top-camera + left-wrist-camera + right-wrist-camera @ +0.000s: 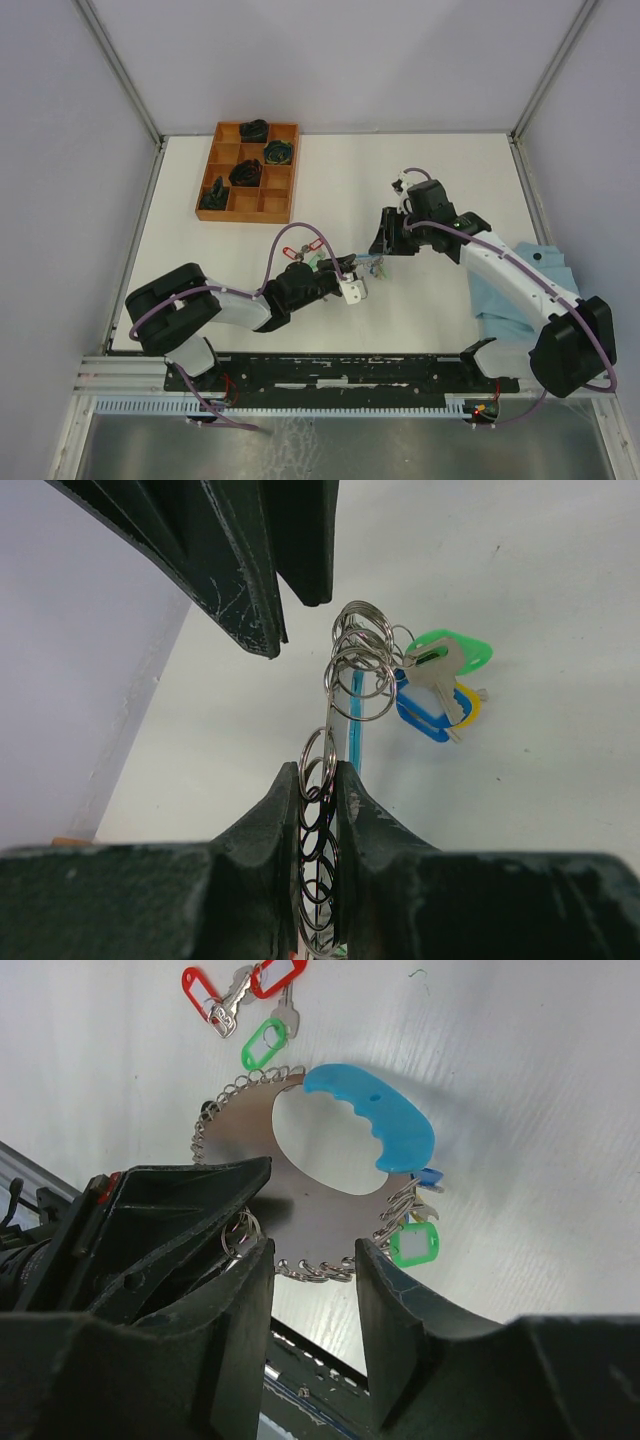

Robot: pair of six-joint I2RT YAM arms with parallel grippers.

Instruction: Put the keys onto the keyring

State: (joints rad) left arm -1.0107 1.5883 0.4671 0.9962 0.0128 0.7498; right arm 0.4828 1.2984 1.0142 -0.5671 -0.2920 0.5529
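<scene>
left fingers (346, 792): we see them pinched shut on the chain of small split rings along the rim of the keyring (320, 1222).
right fingers (258, 1278): spread well apart, holding nothing. The keyring's near rim shows between their tips, and we cannot tell whether it touches them.
keyring: between the two sets of fingers, its light-blue sleeve (372, 1120) on the side away from the right fingers.
keys on the ring: a green-tagged key (445, 658) and a blue tag (425, 718) dangle just beyond the right fingers.
loose keys (230, 1008): with two red tags and a green tag (262, 1042), on the bench (450, 170) past the keyring's far rim.
wooden tray (294, 172): well apart from both sets of fingers.
</scene>
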